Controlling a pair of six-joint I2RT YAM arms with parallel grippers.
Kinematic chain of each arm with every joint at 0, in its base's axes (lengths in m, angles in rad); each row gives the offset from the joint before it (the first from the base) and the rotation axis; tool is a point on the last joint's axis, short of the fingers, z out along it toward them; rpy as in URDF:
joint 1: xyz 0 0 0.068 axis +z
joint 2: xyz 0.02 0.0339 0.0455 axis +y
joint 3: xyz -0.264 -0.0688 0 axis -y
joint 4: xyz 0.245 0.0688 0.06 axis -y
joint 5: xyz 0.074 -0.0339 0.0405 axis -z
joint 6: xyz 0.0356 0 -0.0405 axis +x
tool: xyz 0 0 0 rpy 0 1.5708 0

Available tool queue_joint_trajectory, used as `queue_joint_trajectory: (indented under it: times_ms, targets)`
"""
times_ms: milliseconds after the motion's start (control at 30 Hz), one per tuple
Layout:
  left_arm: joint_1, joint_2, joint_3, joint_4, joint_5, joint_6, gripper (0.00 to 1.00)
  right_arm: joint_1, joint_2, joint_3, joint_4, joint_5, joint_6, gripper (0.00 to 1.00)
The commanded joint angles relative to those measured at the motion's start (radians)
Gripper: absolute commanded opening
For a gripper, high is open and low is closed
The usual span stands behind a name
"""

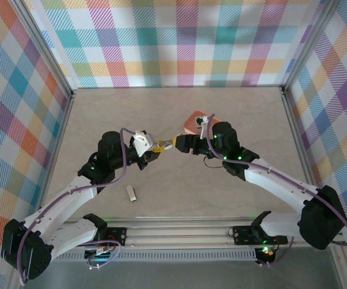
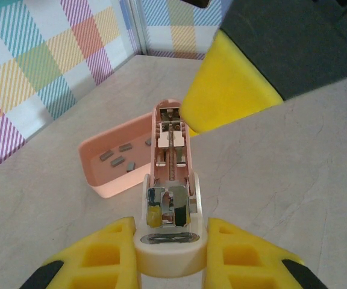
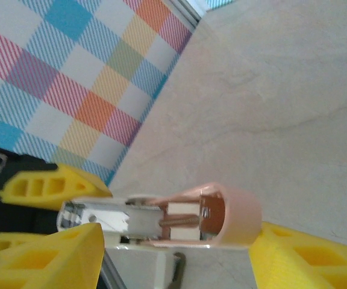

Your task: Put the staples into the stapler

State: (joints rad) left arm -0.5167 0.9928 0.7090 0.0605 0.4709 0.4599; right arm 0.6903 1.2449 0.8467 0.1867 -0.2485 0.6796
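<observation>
A lab robot test cell was indicated by a surface (image 1: pixel 179 102) enclosed by plaid-printed panels (image 1: pixel 185 42) on metal posts (image 1: pixel 52 55), with a left arm (image 1: pixel 65 201) and a right arm (image 1: pixel 276 180) bolted to a rail (image 1: pixel 179 232).

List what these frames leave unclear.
Top view: stapler too small to read; tray half hidden by right arm.
Left wrist: staples in tray tiny; any in stapler unclear.
Right wrist: right claw cut off by bottom edge; contact with stapler unclear.
</observation>
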Motion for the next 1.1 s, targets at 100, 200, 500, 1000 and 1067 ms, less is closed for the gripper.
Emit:
queue_joint_trajectory:
  times_ms: [100,200,500,1000,1067]
  targets:
    - [-0.023,-0.005,0.002,0.113,0.027,-0.049,0.0,-0.012,0.024,-0.033,0.177,0.022,0.18,0.62]
    - [-0.029,-0.008,0.001,0.119,0.017,-0.052,0.0,-0.017,0.03,-0.037,0.185,0.039,0.234,0.61]
    - [-0.034,-0.017,0.003,0.125,0.017,-0.051,0.0,-0.034,0.04,-0.056,0.291,0.056,0.308,0.42]
    - [-0.036,-0.022,0.007,0.088,0.003,-0.05,0.18,-0.035,-0.053,-0.054,0.124,0.156,0.217,0.23]
    - [-0.036,-0.017,0.017,0.071,0.001,-0.05,0.25,-0.035,-0.069,-0.041,0.08,0.171,0.188,0.22]
